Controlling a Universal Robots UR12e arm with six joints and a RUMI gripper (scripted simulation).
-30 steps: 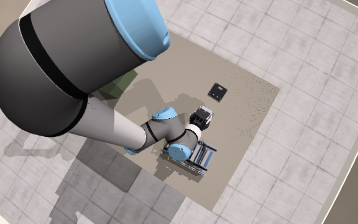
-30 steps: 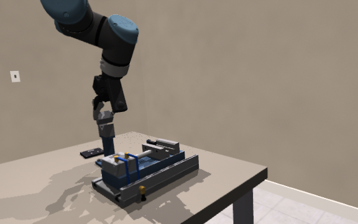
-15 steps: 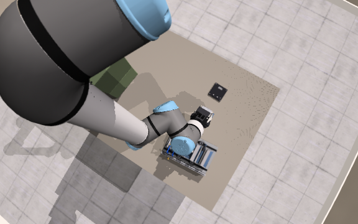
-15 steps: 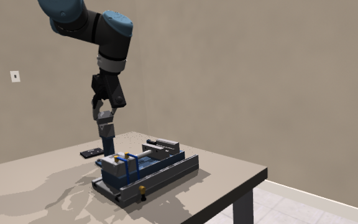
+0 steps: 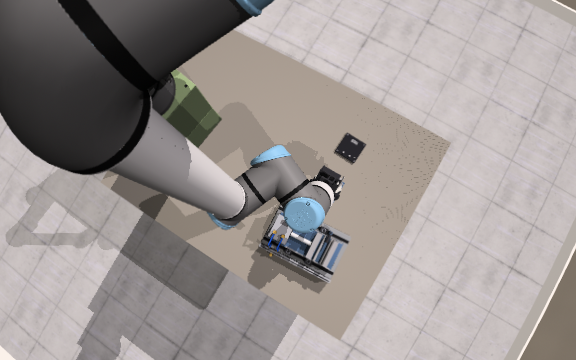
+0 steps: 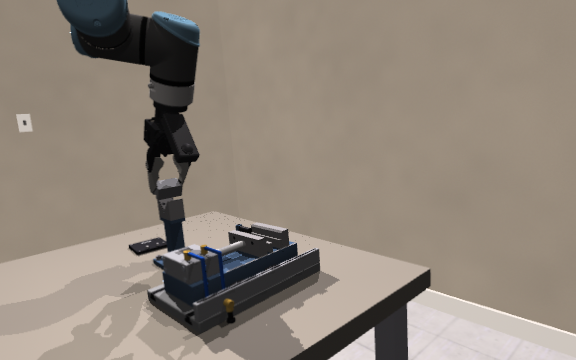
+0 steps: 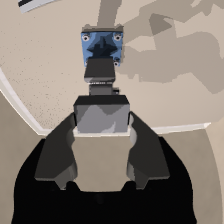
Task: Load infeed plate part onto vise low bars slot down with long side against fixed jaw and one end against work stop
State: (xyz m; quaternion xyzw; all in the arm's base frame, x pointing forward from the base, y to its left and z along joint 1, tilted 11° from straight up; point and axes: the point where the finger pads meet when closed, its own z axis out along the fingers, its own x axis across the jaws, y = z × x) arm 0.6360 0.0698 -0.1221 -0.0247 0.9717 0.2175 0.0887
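While the claw (image 5: pixel 339 187) (image 6: pixel 169 186) (image 7: pixel 102 112) is clamping the grey block (image 6: pixel 169 190) (image 7: pixel 102 118) above the blue stand (image 6: pixel 173 234) (image 7: pixel 88 48), low sideways travel may be risking a grip-twisting knock.

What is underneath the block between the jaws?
Under the block is the grey head of a blue stand. The block's underside is hidden, so contact cannot be confirmed.
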